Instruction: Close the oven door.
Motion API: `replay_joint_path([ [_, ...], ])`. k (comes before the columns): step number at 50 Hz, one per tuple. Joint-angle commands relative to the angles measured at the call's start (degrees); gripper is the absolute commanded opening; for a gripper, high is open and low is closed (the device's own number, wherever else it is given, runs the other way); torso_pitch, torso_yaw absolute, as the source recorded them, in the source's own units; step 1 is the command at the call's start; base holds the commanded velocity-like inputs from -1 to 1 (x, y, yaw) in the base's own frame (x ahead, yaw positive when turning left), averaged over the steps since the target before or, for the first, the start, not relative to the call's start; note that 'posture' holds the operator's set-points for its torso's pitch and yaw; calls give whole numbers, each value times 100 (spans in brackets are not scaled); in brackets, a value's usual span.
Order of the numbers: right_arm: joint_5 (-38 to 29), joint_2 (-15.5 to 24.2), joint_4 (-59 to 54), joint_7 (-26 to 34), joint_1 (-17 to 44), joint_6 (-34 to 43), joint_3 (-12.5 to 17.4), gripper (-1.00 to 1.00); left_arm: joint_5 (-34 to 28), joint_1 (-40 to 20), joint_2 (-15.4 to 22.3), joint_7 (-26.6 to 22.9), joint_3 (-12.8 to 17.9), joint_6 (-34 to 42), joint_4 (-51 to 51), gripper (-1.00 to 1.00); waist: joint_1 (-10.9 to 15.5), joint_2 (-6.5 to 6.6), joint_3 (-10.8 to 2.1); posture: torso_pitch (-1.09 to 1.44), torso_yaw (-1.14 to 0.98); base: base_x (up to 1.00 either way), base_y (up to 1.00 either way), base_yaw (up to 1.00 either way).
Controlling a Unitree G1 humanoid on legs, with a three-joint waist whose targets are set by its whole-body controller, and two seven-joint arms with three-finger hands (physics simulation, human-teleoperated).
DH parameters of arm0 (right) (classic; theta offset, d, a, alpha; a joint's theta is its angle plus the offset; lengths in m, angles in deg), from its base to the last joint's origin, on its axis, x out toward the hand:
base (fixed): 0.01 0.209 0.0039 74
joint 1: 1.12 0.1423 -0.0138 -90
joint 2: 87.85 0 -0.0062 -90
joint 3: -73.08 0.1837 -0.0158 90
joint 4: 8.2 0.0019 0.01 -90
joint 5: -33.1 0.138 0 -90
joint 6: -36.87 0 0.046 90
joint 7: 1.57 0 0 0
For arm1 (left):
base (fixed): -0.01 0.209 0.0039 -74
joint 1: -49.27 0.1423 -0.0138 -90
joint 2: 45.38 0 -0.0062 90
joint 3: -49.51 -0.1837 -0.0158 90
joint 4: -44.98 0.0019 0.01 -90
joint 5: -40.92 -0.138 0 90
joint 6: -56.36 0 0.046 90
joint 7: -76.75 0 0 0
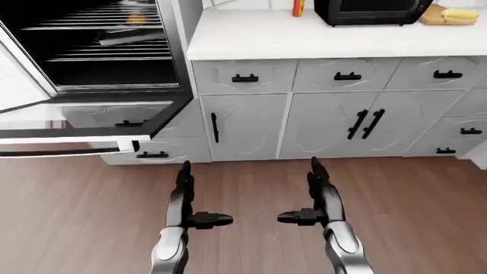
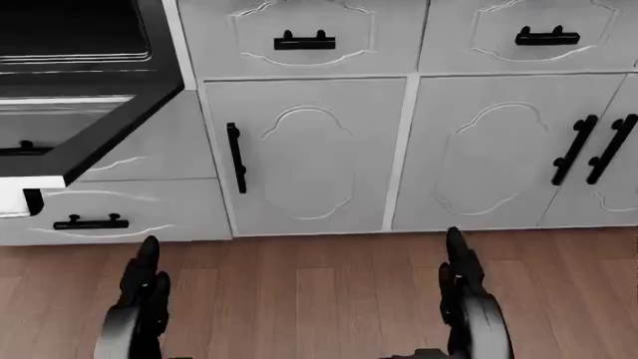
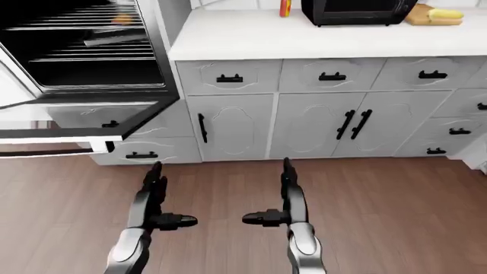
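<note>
The oven point(image 1: 99, 45) stands at the upper left of the left-eye view with its dark cavity and wire racks showing. Its door point(image 1: 84, 123) hangs open and lies flat, with a long handle point(image 1: 61, 153) along its near edge. My left hand point(image 1: 185, 191) is open, fingers straight, low in the view and to the right of the door's corner, apart from it. My right hand point(image 1: 318, 188) is open too, further right, over the wood floor. Both hands hold nothing.
White cabinets point(image 1: 251, 125) with black handles run along the right of the oven under a white counter point(image 1: 304, 37). A black microwave point(image 1: 373, 11), a red bottle point(image 1: 298, 7) and a yellow item point(image 1: 457, 16) stand on it. Drawers point(image 2: 99, 217) sit under the oven door.
</note>
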Motion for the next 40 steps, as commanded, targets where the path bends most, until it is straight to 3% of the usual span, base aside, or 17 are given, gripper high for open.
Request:
replay_joint_path([
  [1, 43, 60, 415, 35, 208, -361, 55, 100, 92, -165, 78, -1, 136, -341, -628, 100, -12, -45, -5, 0, 0, 0, 0, 0],
  [3, 107, 60, 393, 36, 225, -341, 106, 100, 256, -173, 132, -81, 274, -301, -811, 100, 49, -5, -360, 0, 0, 0, 0, 0],
  [4, 95, 72, 386, 32, 231, -345, 113, 100, 356, -169, 134, -96, 334, -199, -916, 100, 49, -1, -302, 0, 0, 0, 0, 0],
  [5, 88, 89, 380, 41, 235, -347, 127, 100, 336, -184, 144, -71, 379, -420, -884, 100, 37, -32, -97, 0, 0, 0, 0, 0],
  [7, 82, 124, 358, 90, 230, -384, 161, 100, 326, -209, 220, -22, 493, -196, -887, 100, 43, -41, -390, 0, 0, 0, 0, 0],
  [8, 66, 153, 325, 106, 244, -430, 195, 100, 283, -166, 273, -127, 466, -8, -896, 100, 46, -36, -426, 0, 0, 0, 0, 0],
  [13, 135, 433, -997, 223, 560, -1304, 610, 100, 311, -239, 454, -493, 756, -925, 434, 100, 51, 7, -434, 0, 0, 0, 0, 0],
  [15, 166, 513, -1661, 249, 666, -1757, 686, 100, 561, -417, 496, -697, 918, -1846, 1540, 100, 46, 8, -451, 0, 0, 0, 0, 0],
  [17, 195, 579, -2631, 253, 854, -2420, 737, 100, 1191, -445, 463, -1121, 987, -2186, 2143, 100, 54, -2, -467, 0, 0, 0, 0, 0],
  [18, 189, 615, -3068, 223, 945, -2688, 734, 100, 1180, -460, 504, -1118, 976, -2404, 2360, 100, 48, -1, -480, 0, 0, 0, 0, 0],
  [21, 272, 714, -4762, 240, 1310, -3763, 744, 100, 1232, -990, 667, -1176, 1091, -3751, 4586, 100, 25, -20, -475, 0, 0, 0, 0, 0],
  [26, 477, 815, -6622, 302, 1703, -4884, 736, 100, 1377, -1462, 766, -1267, 955, -5081, 6554, 100, 20, -26, -502, 0, 0, 0, 0, 0],
  [31, 389, 791, -7187, 251, 1522, -5226, 739, 100, 1361, -1443, 709, -1371, 928, -5526, 7106, 100, 14, -26, -480, 0, 0, 0, 0, 0],
  [40, 232, 781, -7266, 45, 1417, -5154, 823, 100, 1037, -1232, 595, -1175, 923, -5530, 7277, 100, -6, -35, -419, 0, 0, 0, 0, 0],
])
